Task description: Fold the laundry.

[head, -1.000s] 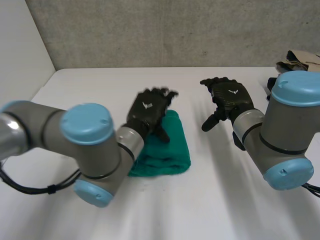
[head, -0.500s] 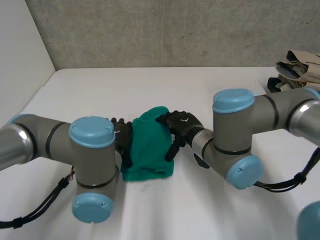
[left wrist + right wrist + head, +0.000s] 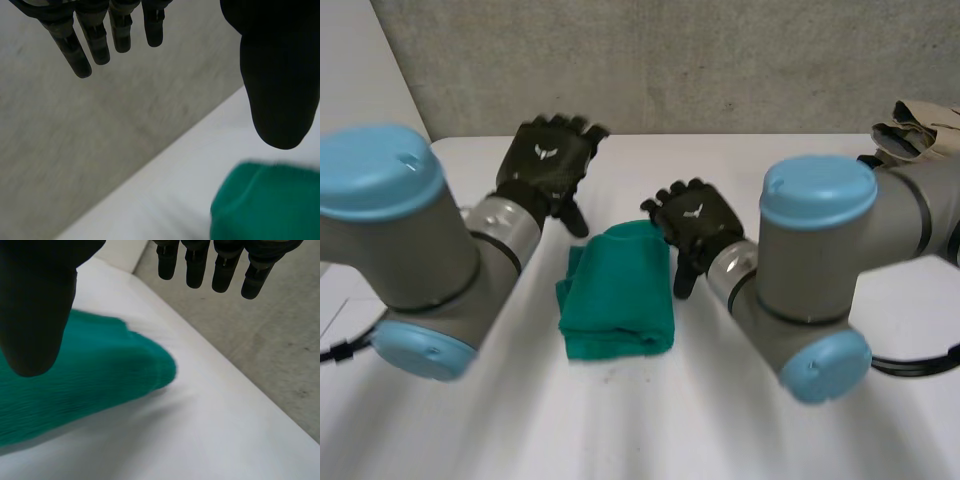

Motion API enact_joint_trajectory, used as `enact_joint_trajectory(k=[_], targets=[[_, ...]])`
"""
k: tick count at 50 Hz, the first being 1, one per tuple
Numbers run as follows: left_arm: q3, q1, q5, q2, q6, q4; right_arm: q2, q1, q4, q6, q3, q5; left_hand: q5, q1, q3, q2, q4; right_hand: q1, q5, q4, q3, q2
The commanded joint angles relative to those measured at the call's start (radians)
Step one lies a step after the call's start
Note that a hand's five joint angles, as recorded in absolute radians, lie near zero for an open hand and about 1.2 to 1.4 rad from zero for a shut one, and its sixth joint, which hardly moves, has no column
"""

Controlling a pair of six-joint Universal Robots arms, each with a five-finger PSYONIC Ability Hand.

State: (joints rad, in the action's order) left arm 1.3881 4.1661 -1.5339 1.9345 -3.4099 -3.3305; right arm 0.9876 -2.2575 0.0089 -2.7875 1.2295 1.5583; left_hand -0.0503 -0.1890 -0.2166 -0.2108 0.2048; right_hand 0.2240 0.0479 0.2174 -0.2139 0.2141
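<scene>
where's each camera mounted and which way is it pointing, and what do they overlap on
Head view: between and behind the arms, looking down at the white table; both arms, the left hand and the right hand show.
Left wrist view: on the left wrist, looking along the palm toward the grey wall; its own open fingers and thumb show.
Right wrist view: on the right wrist, looking along its palm over the table; its own open fingers and thumb show.
Shared: all three see the green cloth.

A white table (image 3: 650,430) stands against a rough grey concrete wall (image 3: 700,60). A plain white panel (image 3: 355,70) borders the table's left side. Lighting is even and diffuse.
</scene>
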Motion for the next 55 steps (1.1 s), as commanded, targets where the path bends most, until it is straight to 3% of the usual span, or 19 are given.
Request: enact_joint_trajectory(k=[1, 5, 7, 16, 34, 37, 39, 42, 55], targets=[[-0.023, 0.071, 0.372, -0.061, 0.029, 0.101, -0.006, -0.097, -0.072, -0.007, 0.139, 0.020, 0.008, -0.027, 0.000, -0.006, 0.012, -0.049, -0.048, -0.043, 0.039, -0.040], [-0.034, 0.085, 0.500, -0.065, 0.050, 0.182, -0.067, -0.143, -0.191, -0.020, 0.189, 0.022, 0.011, -0.024, 0.003, -0.003, 0.009, -0.049, -0.048, -0.043, 0.039, -0.040], [-0.031, 0.085, 0.518, -0.065, 0.055, 0.196, -0.112, -0.165, -0.265, -0.010, 0.186, 0.025, 0.011, -0.024, 0.003, -0.003, 0.009, -0.049, -0.048, -0.043, 0.039, -0.040], [-0.021, 0.086, 0.518, -0.065, 0.055, 0.198, -0.260, -0.165, -0.354, 0.086, 0.081, 0.052, 0.005, -0.030, -0.003, -0.009, 0.015, -0.049, -0.048, -0.043, 0.039, -0.040], [-0.020, 0.086, 0.494, -0.063, 0.058, 0.183, -0.297, -0.166, -0.434, 0.121, 0.021, 0.078, 0.005, -0.030, -0.003, -0.009, 0.015, 0.081, 0.083, 0.088, -0.091, 0.091], [-0.020, 0.086, 0.494, -0.063, 0.058, 0.183, -0.308, -0.165, -0.440, 0.121, 0.005, 0.078, 0.005, -0.030, -0.003, -0.009, 0.015, 0.242, 0.244, 0.249, -0.252, 0.252], [-0.020, 0.088, 0.494, -0.063, 0.058, 0.183, -0.308, -0.160, -0.452, 0.121, 0.001, 0.077, 0.005, -0.030, -0.003, -0.009, 0.015, 0.500, 0.501, 0.506, -0.510, 0.510], [-0.020, 0.088, 0.494, -0.065, 0.058, 0.181, -0.302, -0.156, -0.489, 0.121, -0.004, 0.077, 0.005, -0.030, -0.003, -0.009, 0.015, 1.170, 1.171, 1.176, -1.180, 1.179], [-0.032, 0.123, 0.475, -0.111, 0.096, 0.175, -0.189, -0.050, -0.592, 0.163, -0.022, 0.033, 0.005, -0.030, -0.003, -0.009, 0.015, 1.172, 1.174, 1.179, -1.182, 1.182]])
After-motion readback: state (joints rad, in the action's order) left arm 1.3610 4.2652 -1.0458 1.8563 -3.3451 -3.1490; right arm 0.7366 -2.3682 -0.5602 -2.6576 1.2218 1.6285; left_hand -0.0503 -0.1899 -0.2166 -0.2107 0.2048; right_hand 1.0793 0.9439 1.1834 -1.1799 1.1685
